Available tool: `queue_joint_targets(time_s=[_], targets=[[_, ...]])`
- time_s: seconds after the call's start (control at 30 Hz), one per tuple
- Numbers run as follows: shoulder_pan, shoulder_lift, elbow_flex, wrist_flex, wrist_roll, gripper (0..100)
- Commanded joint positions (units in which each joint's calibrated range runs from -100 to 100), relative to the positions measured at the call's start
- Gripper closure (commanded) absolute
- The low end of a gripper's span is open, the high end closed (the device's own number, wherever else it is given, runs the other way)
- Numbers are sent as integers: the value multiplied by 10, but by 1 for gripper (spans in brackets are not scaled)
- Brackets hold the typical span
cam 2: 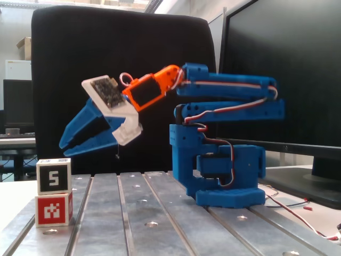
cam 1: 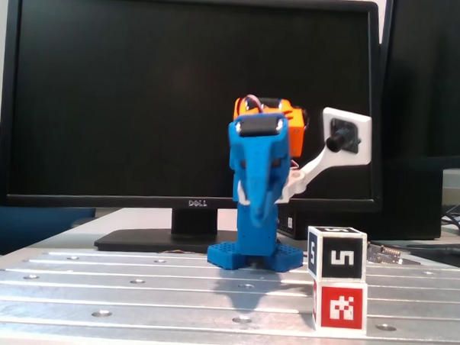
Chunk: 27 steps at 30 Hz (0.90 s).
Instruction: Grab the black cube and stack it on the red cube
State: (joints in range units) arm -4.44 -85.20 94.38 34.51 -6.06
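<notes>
The black cube (cam 1: 337,253) with its white "5" mark sits squarely on top of the red cube (cam 1: 340,306), at the front right of the metal table. From the side, the black cube (cam 2: 53,176) and the red cube (cam 2: 53,209) form a stack at the left. The blue gripper (cam 2: 64,150) hangs above and to the right of the stack, not touching it. Its jaws are slightly apart with nothing between them. Seen from the front, the gripper (cam 1: 257,208) points toward the camera, left of the stack.
The blue arm base (cam 2: 224,176) stands mid-table, with the arm folded low over it. A Dell monitor (cam 1: 191,102) fills the background. The slotted metal table (cam 1: 133,290) has screw holes. Red and white wires (cam 2: 298,205) lie at the right. A black chair back (cam 2: 106,48) is behind.
</notes>
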Motion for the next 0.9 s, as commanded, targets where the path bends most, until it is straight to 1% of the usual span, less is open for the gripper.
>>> queue_joint_targets(time_s=[0.0, 0.2, 0.33, 0.53, 0.87], targets=[[3, -64, 25, 18, 3, 97], [23, -145, 53, 93, 3, 97], [40, -138, 53, 137, 3, 97], [46, -136, 53, 245, 2, 97], [41, -134, 53, 298, 3, 97]])
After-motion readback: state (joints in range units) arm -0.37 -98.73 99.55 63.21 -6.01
